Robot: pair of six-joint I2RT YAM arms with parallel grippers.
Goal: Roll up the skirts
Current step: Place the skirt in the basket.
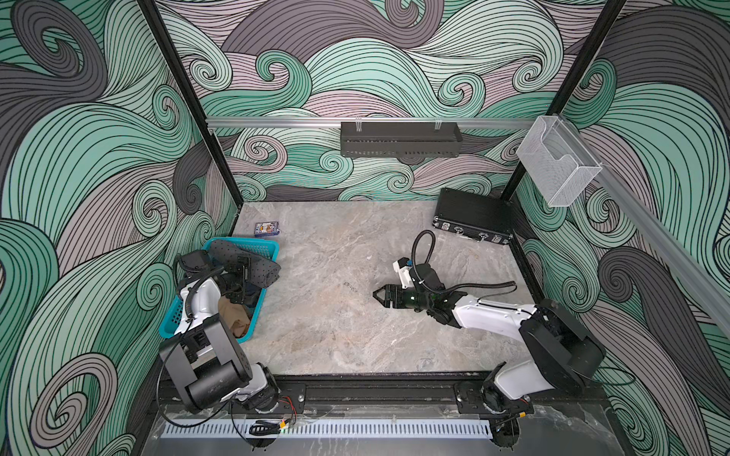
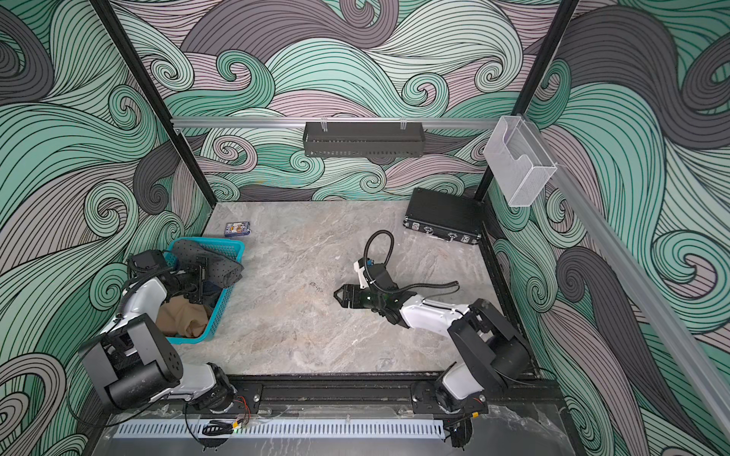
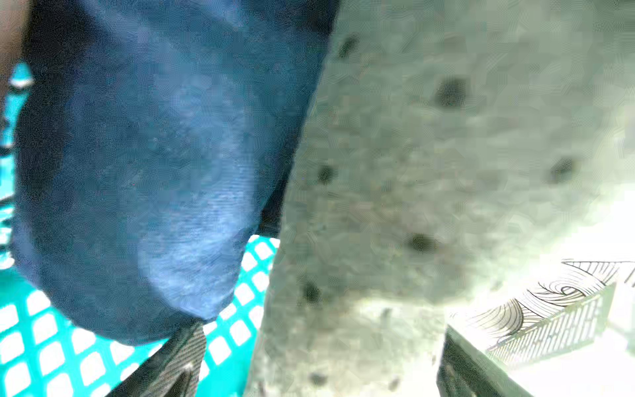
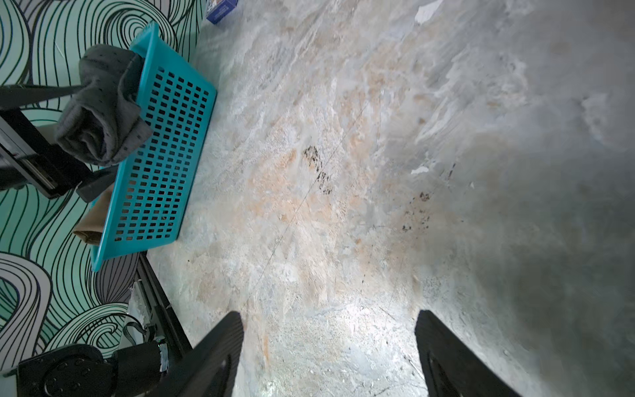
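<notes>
Three skirts sit in the teal basket [image 1: 272, 248] at the table's left edge. The dotted grey skirt [image 1: 256, 262] lies rolled on top, draped over the basket's rim [image 4: 151, 51]. The dark blue denim skirt [image 3: 137, 154] is beside it, and the tan skirt [image 2: 181, 318] fills the near end. My left gripper [image 3: 324, 328] reaches into the basket with its jaws wide apart, open, and the dotted grey skirt [image 3: 395, 172] lies loosely between them. My right gripper [image 1: 377, 296] hovers open over bare table near the middle, holding nothing.
A black hard case [image 1: 472, 217] lies at the back right corner. A small card box [image 1: 267, 228] sits just behind the basket. On the walls hang a black shelf [image 1: 399, 138] and a clear holder [image 1: 557, 162].
</notes>
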